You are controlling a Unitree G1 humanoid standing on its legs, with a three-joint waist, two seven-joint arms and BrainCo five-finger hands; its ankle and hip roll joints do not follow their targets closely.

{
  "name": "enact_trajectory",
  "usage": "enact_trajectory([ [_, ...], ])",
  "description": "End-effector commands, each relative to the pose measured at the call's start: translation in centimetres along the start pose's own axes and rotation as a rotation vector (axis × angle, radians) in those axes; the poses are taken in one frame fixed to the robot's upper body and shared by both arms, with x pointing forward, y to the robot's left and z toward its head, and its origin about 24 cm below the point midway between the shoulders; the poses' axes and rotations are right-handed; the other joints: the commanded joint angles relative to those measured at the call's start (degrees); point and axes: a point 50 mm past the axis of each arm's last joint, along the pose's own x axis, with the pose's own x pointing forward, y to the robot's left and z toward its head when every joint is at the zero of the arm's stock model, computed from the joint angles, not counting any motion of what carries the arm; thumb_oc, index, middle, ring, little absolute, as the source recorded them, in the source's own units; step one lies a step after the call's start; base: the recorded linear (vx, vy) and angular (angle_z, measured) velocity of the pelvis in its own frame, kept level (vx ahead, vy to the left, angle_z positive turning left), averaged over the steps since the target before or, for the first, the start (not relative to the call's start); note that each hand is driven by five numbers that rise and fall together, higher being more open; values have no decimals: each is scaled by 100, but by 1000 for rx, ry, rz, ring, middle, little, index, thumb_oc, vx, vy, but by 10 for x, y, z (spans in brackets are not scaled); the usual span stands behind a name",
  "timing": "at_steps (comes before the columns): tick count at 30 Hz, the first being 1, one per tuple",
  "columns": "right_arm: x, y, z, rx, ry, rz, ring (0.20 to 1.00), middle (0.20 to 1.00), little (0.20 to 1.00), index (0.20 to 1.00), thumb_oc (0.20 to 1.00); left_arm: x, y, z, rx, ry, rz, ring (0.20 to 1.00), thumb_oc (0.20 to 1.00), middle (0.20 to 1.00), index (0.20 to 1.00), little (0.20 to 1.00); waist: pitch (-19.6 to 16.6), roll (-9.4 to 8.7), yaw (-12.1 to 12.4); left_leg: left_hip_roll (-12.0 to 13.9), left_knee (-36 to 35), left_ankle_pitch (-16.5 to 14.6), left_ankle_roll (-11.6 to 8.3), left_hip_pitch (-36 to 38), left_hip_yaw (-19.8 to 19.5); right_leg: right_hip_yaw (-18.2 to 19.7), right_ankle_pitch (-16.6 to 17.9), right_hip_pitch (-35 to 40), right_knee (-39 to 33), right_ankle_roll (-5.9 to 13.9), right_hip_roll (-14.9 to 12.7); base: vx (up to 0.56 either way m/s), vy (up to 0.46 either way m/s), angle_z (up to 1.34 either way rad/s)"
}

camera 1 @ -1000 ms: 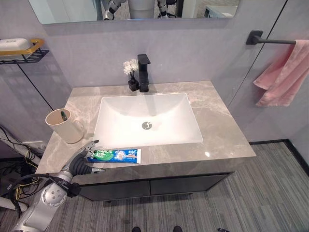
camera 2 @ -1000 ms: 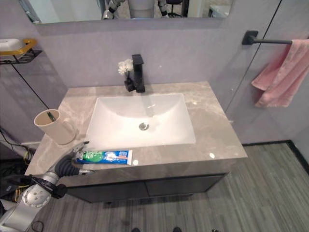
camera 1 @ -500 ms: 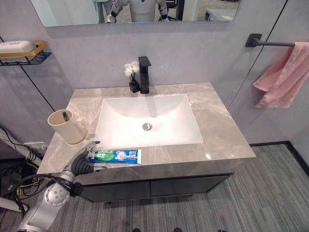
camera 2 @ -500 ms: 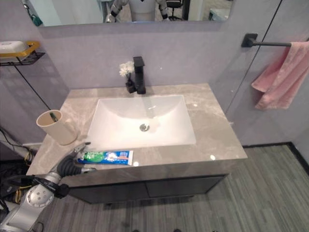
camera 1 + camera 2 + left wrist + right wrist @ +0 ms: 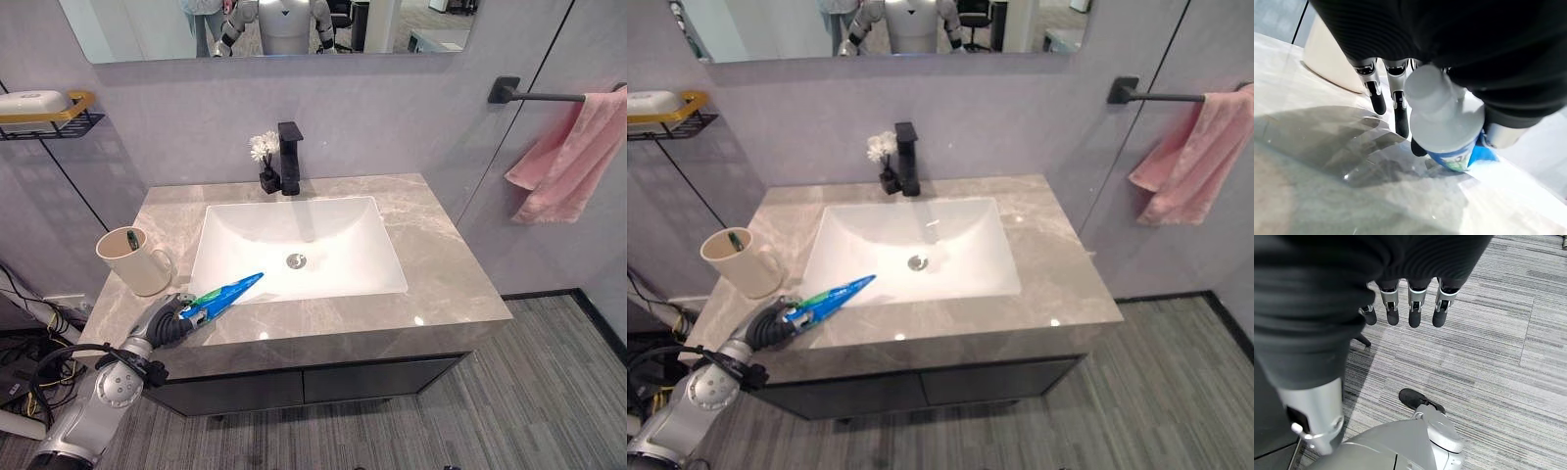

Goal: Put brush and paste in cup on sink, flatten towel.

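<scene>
My left hand (image 5: 172, 318) is shut on the cap end of the blue and green toothpaste tube (image 5: 228, 291). It holds the tube tilted above the counter's front left, flat end toward the basin. In the left wrist view the white cap (image 5: 1442, 108) sits against the palm, with the fingers (image 5: 1387, 93) curled beside it. The beige cup (image 5: 133, 260) stands just behind the hand with a toothbrush (image 5: 130, 238) in it. A pink towel (image 5: 565, 155) hangs bunched on the black rail at the right wall. My right hand (image 5: 1415, 307) hangs over the floor, fingers straight.
The white basin (image 5: 299, 245) is set in the grey marble counter (image 5: 446, 274). A black tap (image 5: 289, 157) and a small vase of white flowers (image 5: 263, 162) stand behind the basin. A wire shelf with a soap dish (image 5: 39, 106) hangs on the left wall.
The toothpaste tube lay flat on the counter's front edge beside my left hand; now the hand grips its cap end and holds it raised and tilted. The camera has shifted slightly.
</scene>
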Motion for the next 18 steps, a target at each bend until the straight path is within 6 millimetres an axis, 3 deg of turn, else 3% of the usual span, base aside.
enact_trajectory([
  [1,1,-19,3,38,9,-71,1000,1000,1000,1000,1000,-9,-21,-2,63,-11,-126,200,200,200,200,200,110,-78,-22,337,59,-262,-207,150,80,-46,49,43,40,510,-408,0,0,0],
  [10,-1,-28,-8,124,47,-122,1000,1000,1000,1000,1000,-9,-15,-1,112,-31,-93,200,200,200,200,200,67,-81,-29,368,59,-297,-223,255,69,-56,-3,158,40,494,-390,0,0,0],
  [14,-2,-34,-9,170,49,-149,1000,1000,1000,1000,1000,-7,-3,6,169,-68,-50,200,200,200,200,200,67,-82,-34,377,59,-312,-231,294,68,-64,-22,188,40,491,-387,0,0,0],
  [16,-3,-44,-10,242,46,-187,1000,1000,1000,1000,1000,-4,21,16,281,-129,28,200,200,200,200,200,38,-78,-61,388,59,-335,-241,341,79,-60,-44,220,40,491,-385,0,0,0],
  [18,-3,-46,-9,261,38,-196,1000,1000,1000,1000,1000,-4,25,19,304,-140,46,200,200,200,200,200,38,-81,-62,392,59,-341,-243,355,79,-58,-48,231,40,492,-384,0,0,0],
])
